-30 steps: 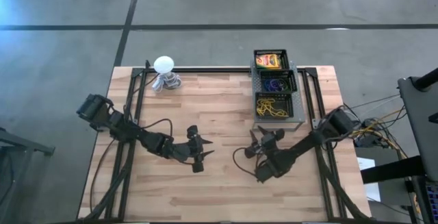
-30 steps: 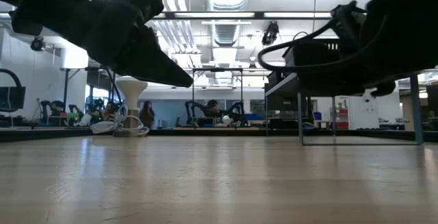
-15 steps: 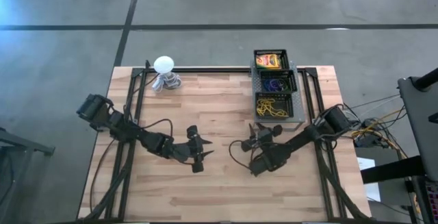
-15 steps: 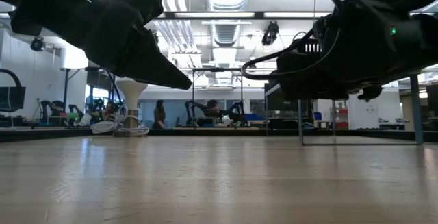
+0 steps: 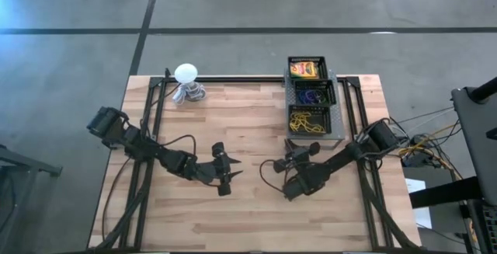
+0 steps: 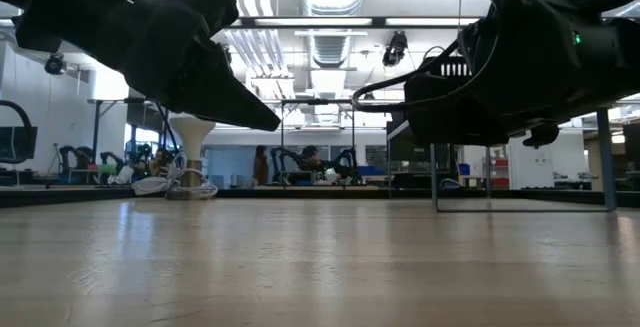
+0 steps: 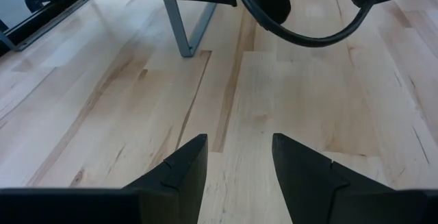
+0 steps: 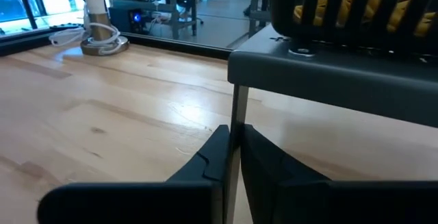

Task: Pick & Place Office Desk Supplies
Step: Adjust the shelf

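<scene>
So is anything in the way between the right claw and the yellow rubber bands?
Yes. The rubber bands lie inside the black rack, whose mesh wall faces the right gripper on the table side.

White ball-topped lamp on a grey coiled base, near the desk's far-left corner. Dark three-bin rack well apart from the lamp, along the same far edge.

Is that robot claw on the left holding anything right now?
No. In the left wrist view the left gripper is open, with only the bare wooden table showing between its fingers.
</scene>
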